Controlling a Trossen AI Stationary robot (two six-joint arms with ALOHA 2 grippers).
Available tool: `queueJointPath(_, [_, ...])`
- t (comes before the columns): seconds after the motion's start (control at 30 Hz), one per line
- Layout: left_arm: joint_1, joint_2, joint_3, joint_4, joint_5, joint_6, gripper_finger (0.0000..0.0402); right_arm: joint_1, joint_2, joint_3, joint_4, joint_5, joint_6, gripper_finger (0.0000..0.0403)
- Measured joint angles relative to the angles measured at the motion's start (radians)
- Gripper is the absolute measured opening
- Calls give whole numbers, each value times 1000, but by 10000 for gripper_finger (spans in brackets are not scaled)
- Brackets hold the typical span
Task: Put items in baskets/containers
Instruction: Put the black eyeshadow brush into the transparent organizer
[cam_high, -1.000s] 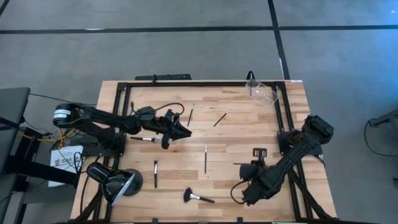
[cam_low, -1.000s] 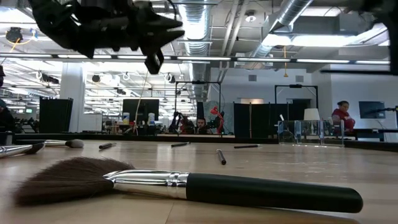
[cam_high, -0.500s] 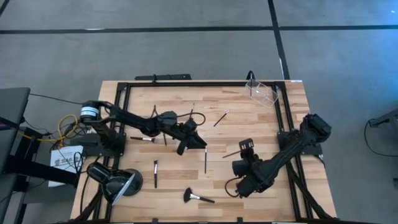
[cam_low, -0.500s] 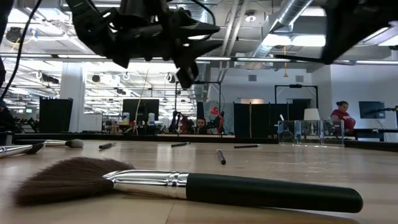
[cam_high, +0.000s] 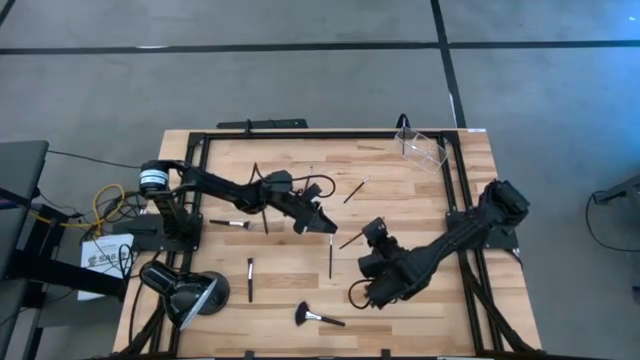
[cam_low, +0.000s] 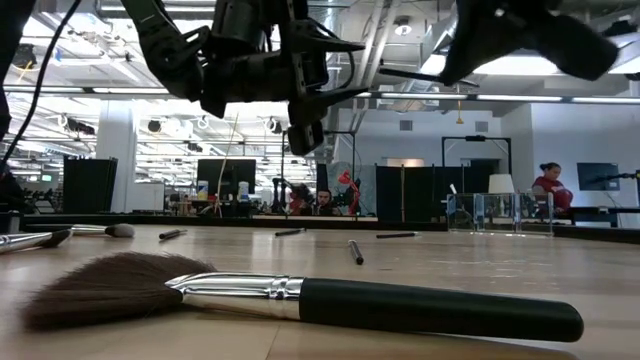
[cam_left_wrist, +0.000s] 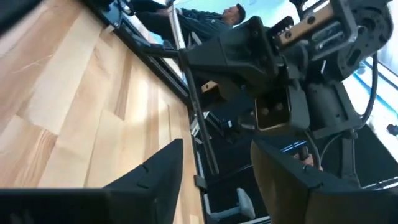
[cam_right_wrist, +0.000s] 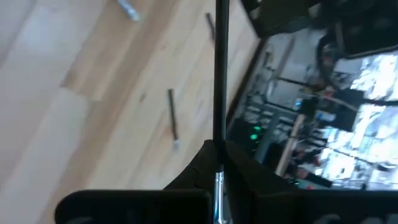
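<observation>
My right gripper (cam_high: 368, 238) hovers over the table's middle, shut on a thin dark brush (cam_high: 350, 241) whose free end points at my left gripper (cam_high: 326, 227). The left gripper is open and level, its fingers (cam_left_wrist: 163, 163) facing the right gripper (cam_left_wrist: 280, 81); whether the brush end reaches between them I cannot tell. Loose brushes lie flat on the wood: a thin one (cam_high: 330, 256), another (cam_high: 250, 278), a fluffy-headed one (cam_high: 318, 318), and others (cam_high: 230, 224) (cam_high: 355, 189) (cam_high: 308, 180). The clear container (cam_high: 422, 148) stands at the far right corner. My right gripper pinches the thin brush between its two fingers (cam_right_wrist: 186, 180), at a silvery stretch (cam_right_wrist: 218, 179) near one end. The dark handle (cam_right_wrist: 221, 74) sticks straight out ahead of the fingers, along them. The brush is lifted clear of the table, roughly level, pointing toward the table's left.
A black dome lamp (cam_high: 185, 290) sits at the near left corner. A black frame (cam_high: 300, 134) runs along the table's edges. The fluffy brush (cam_low: 300, 298) lies close in front of the low camera. A person (cam_low: 548, 180) shows in the room beyond.
The right gripper has carried the brush, lifted, from the near right part toward the table's middle and a little farther away. The left gripper has reached toward the table's right, nearing the brush's free end. The brushes on the table have not moved.
</observation>
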Motion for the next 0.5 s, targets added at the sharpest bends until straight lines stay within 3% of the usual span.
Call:
queueJointPath(0.13, [-1, -1, 0, -25, 1, -11, 191, -23, 0, 0, 68, 59, -108, 8])
queueJointPath(0.5, [-5, -1, 0, -51, -2, -12, 191, -110, 0, 0, 295, 64, -361, 8])
